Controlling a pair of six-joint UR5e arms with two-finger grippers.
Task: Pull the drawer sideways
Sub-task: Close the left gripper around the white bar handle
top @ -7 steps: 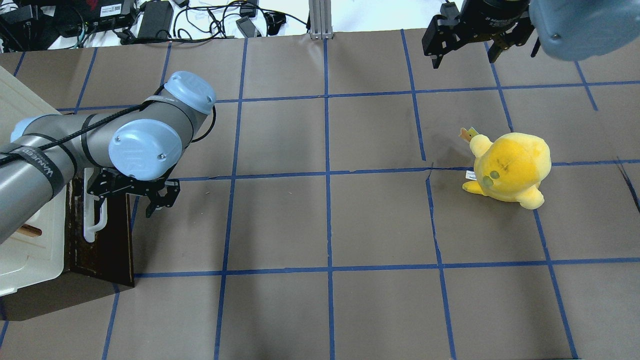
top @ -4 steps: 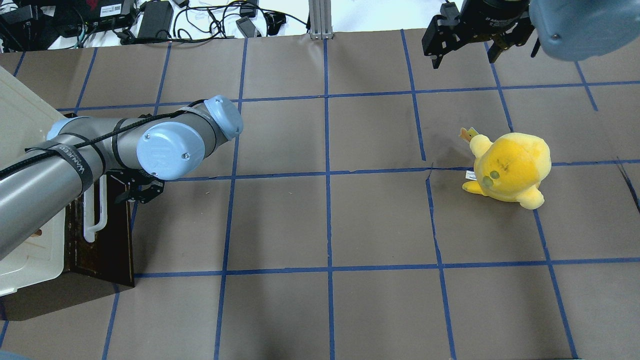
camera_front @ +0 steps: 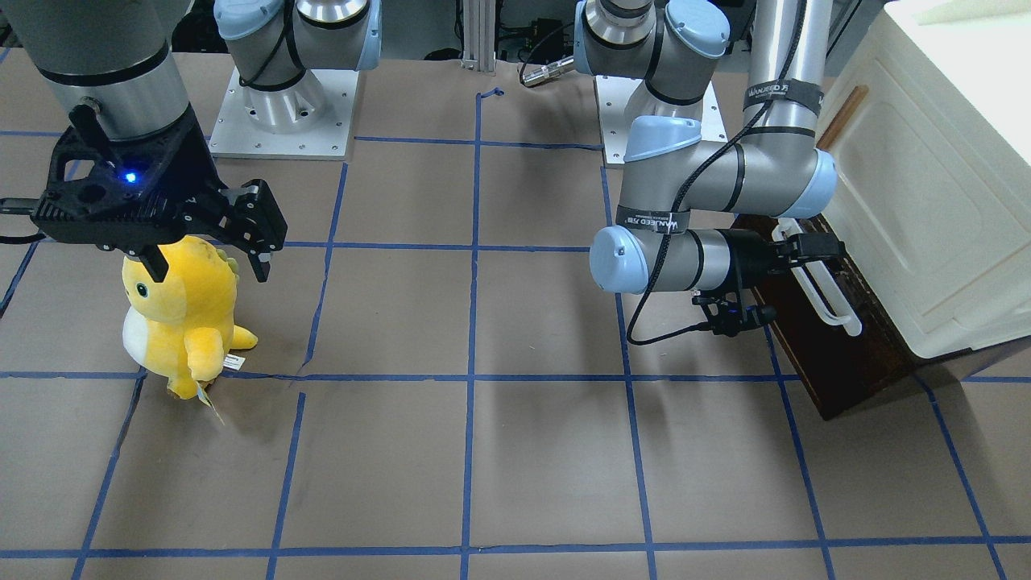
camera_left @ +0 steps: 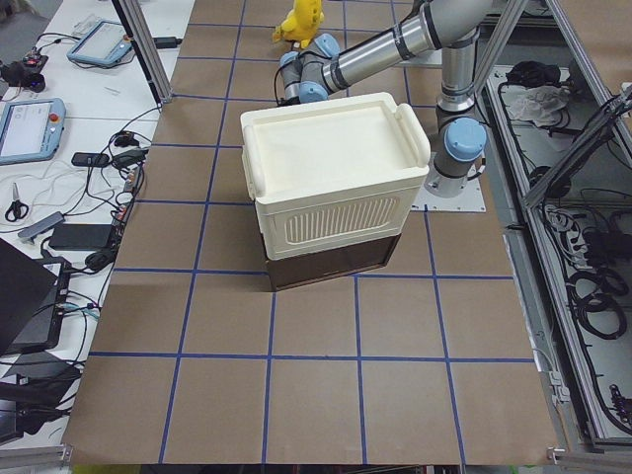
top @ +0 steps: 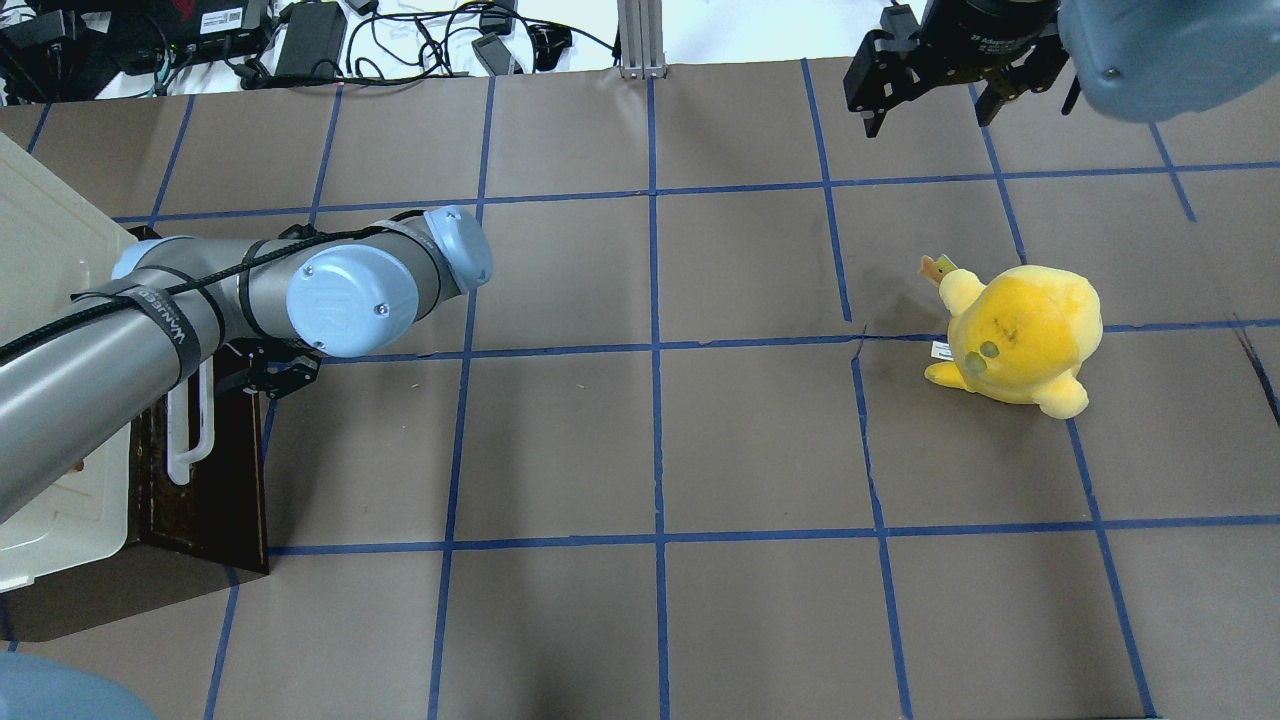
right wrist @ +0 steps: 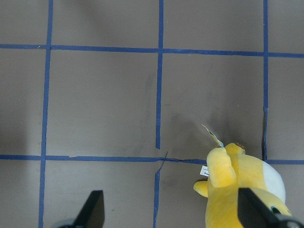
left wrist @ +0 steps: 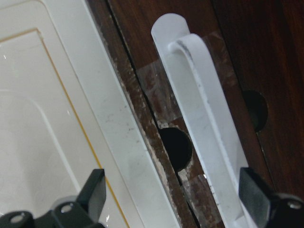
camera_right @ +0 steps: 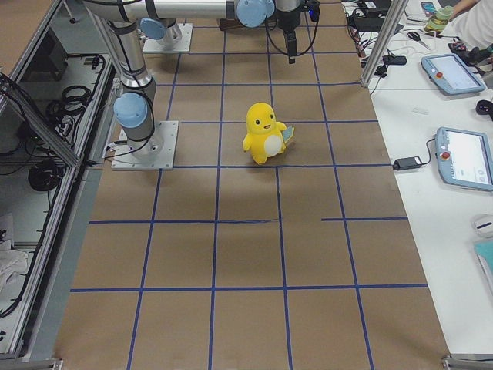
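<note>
The drawer [camera_front: 838,354] has a dark brown wooden front and a long white bar handle [camera_front: 823,288], and sits under a cream-white cabinet [camera_front: 926,201]. No pale interior shows. My left gripper [camera_front: 793,250] is level with the handle's upper end. In the left wrist view the gripper [left wrist: 175,202] is open, with the handle [left wrist: 204,123] between its fingers: one finger [left wrist: 95,190] is in front of the cream panel, the other [left wrist: 254,192] in front of the dark front. In the overhead view the arm hides most of it [top: 280,370]. My right gripper [top: 925,100] is open and empty, high above the table.
A yellow plush toy [top: 1020,335] stands on the brown paper table on my right side, also in the right wrist view [right wrist: 242,185]. The cabinet [camera_left: 336,178] stands at the table's left end. Cables and devices [top: 300,40] lie beyond the far edge.
My left arm has swung its wrist out and away from the drawer front, and the gripper has moved from beside the drawer to its handle. The right arm has not moved.
</note>
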